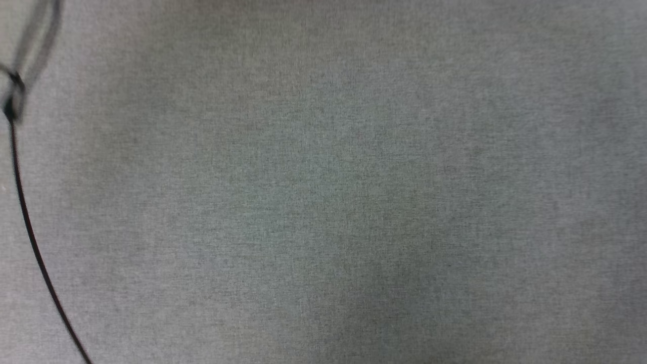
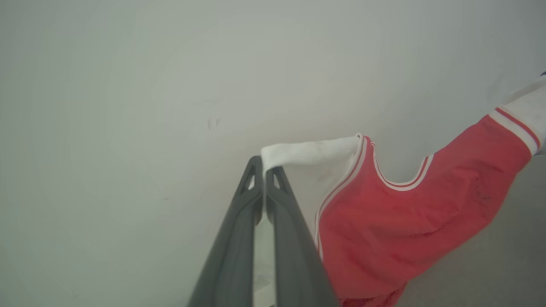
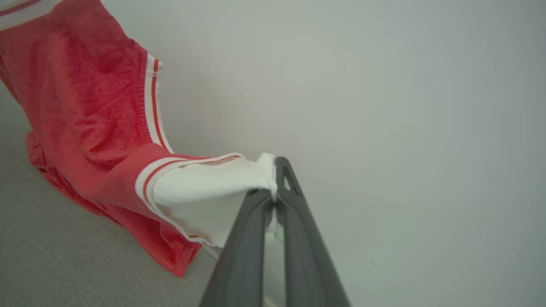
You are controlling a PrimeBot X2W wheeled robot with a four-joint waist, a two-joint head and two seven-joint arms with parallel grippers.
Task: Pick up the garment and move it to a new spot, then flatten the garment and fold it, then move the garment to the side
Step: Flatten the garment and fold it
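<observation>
Head view looks down on a grey woven surface (image 1: 354, 192) from edge to edge. Left wrist view has a pale wall (image 2: 128, 85) behind, and the garment (image 2: 405, 221) hangs from 3 o'clock down to 5 o'clock, its red body stretched and its striped neckline uppermost. The left gripper (image 2: 263, 170) has its fingers pressed together on the tip of one white sleeve near the centre. In the right wrist view the right gripper (image 3: 275, 194) pinches the other white sleeve just below centre, with the red body trailing toward 9 o'clock. A thin black cable (image 1: 30, 232) curves from 10 o'clock to 7 o'clock in the head view.
</observation>
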